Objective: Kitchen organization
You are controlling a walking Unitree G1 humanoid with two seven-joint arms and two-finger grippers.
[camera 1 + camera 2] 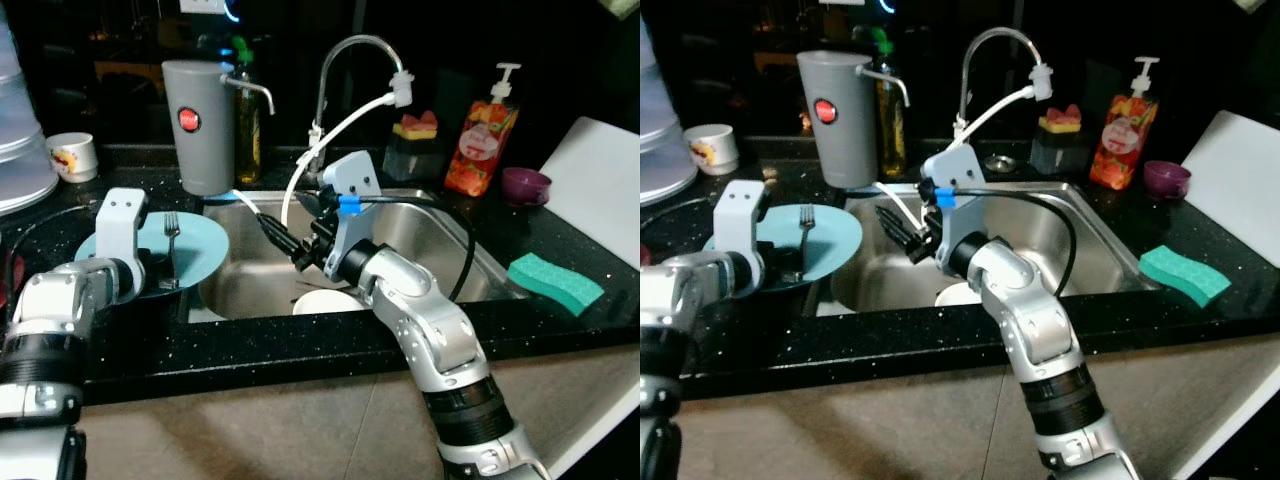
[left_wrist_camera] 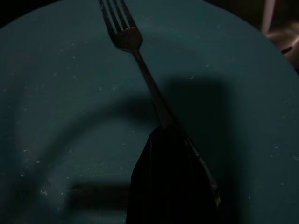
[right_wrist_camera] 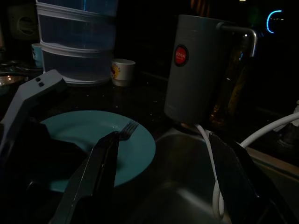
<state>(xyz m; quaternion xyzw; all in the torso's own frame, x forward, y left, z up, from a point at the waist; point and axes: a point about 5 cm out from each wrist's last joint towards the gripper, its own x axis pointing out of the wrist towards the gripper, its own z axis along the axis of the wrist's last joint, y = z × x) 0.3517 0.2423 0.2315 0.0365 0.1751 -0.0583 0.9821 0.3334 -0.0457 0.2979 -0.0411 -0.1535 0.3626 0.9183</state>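
Teal plate (image 1: pixel 205 250), silver fork (image 1: pixel 171 245), grey jug (image 1: pixel 199 125), green sponge (image 1: pixel 556 282), purple cup (image 1: pixel 525 185)

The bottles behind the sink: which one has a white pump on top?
The orange soap bottle, right of the faucet. The dark bottle by the grey container has a green top.

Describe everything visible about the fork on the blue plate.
The fork is metal, dark and shiny, with four tines and a slim handle. It lies flat on the light blue plate on the black counter left of the sink, tines pointing away from the robot. The left tool sits over the handle end; whether it grips the fork cannot be told.
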